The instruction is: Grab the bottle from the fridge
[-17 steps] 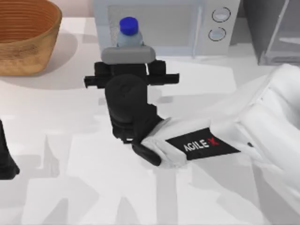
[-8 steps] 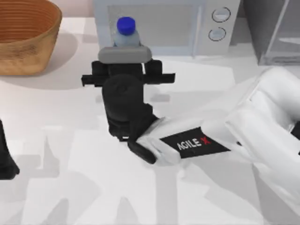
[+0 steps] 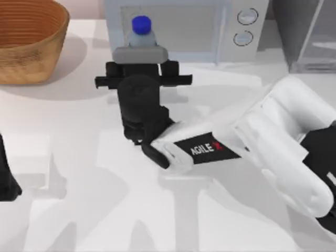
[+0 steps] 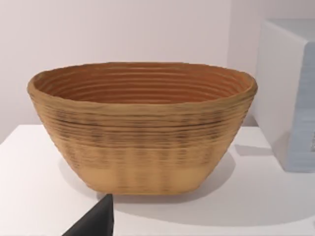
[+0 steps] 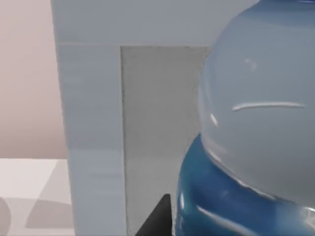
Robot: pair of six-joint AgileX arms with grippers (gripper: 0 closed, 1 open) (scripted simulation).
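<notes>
Over by the microwave [image 3: 178,29], at the back of the table [image 3: 68,173], the right arm reaches across from the right side and its gripper [image 3: 140,55] sits right up against the bottle [image 3: 142,32]. That bottle stands upright in front of the microwave's door, blue cap on top. From above, the wrist hides the fingers, so I cannot tell how wide they are or whether they have hold of the bottle. Seen from the right wrist, the bottle [image 5: 256,137] looms very close, pale above and deeper blue below. Off in the back right corner stands the fridge [image 3: 307,34]. At the back left sits a woven basket [image 3: 29,39], and the left arm is parked at the table's left edge
</notes>
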